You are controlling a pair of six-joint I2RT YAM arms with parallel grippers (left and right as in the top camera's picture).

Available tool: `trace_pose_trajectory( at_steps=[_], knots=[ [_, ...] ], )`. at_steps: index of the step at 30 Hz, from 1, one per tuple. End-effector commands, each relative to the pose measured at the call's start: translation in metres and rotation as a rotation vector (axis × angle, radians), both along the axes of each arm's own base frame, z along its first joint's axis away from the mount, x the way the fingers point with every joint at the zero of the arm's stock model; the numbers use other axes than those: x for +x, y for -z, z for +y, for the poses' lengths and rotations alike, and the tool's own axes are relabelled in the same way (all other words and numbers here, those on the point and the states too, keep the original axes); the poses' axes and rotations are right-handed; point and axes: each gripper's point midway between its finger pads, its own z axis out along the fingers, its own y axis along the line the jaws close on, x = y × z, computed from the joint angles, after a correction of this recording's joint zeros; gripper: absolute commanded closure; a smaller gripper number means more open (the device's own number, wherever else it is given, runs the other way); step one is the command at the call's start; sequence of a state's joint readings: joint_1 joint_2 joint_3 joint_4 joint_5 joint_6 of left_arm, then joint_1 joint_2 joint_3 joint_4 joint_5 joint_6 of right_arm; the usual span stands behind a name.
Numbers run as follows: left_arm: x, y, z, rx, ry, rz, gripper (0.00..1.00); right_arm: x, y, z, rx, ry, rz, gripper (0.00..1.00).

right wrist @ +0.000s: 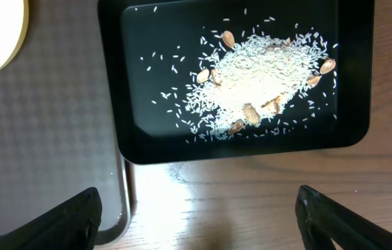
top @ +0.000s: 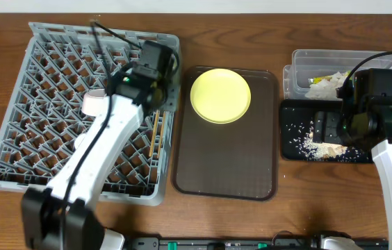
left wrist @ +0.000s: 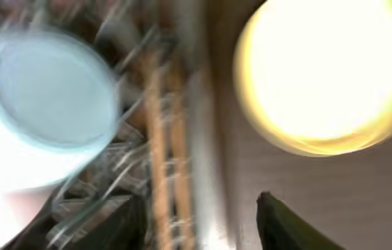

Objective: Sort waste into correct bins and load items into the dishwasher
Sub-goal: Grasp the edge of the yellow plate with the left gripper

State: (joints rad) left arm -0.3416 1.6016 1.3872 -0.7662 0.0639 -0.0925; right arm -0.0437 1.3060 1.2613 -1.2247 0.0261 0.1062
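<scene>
The grey dish rack [top: 50,90] fills the left of the table. My left gripper [top: 153,90] hangs over its right edge, open and empty [left wrist: 203,215]. Its blurred wrist view shows a light blue bowl [left wrist: 50,97] in the rack, wooden chopsticks [left wrist: 161,139] along the rack's right side [top: 158,139], and the yellow plate [left wrist: 328,76]. The plate [top: 220,96] lies on the brown tray. My right gripper [top: 328,128] is open and empty [right wrist: 196,215] over the black tray [top: 297,149], which holds rice scraps [right wrist: 251,76]. The clear tub [top: 300,66] holds crumpled white paper [top: 328,83].
The brown serving tray [top: 227,160] lies between rack and bins; its edge shows in the right wrist view [right wrist: 43,139]. A pale round rim [top: 93,103] sits in the rack, partly hidden by my left arm. Bare wood lies along the front edge.
</scene>
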Motion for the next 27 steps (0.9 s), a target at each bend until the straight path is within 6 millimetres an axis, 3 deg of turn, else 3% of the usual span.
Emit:
trace_pose_trajectory(
  at_steps=[1, 7, 9, 13, 19, 27],
  knots=[
    [-0.008, -0.025, -0.052, -0.194, 0.153, -0.026, 0.46, 0.0, -0.004, -0.002, 0.003, 0.018, -0.015, 0.12],
    [-0.008, -0.012, -0.107, -0.184, 0.326, -0.076, 0.46, 0.0, -0.004, -0.002, 0.003, 0.018, -0.015, 0.12],
    [-0.008, 0.002, -0.129, -0.175, 0.386, -0.079, 0.46, 0.0, -0.004, -0.002, 0.003, 0.018, -0.015, 0.12],
    [-0.004, 0.033, -0.152, -0.132, 0.424, -0.075, 0.46, 0.0, -0.004, -0.002, 0.003, 0.018, -0.015, 0.12],
    [0.0, 0.085, -0.172, -0.096, 0.457, -0.025, 0.46, 0.0, -0.004, -0.002, 0.003, 0.018, -0.015, 0.12],
    [-0.005, 0.141, -0.17, -0.052, 0.454, 0.081, 0.46, 0.0, -0.004, -0.002, 0.003, 0.018, -0.015, 0.12]
  ],
)
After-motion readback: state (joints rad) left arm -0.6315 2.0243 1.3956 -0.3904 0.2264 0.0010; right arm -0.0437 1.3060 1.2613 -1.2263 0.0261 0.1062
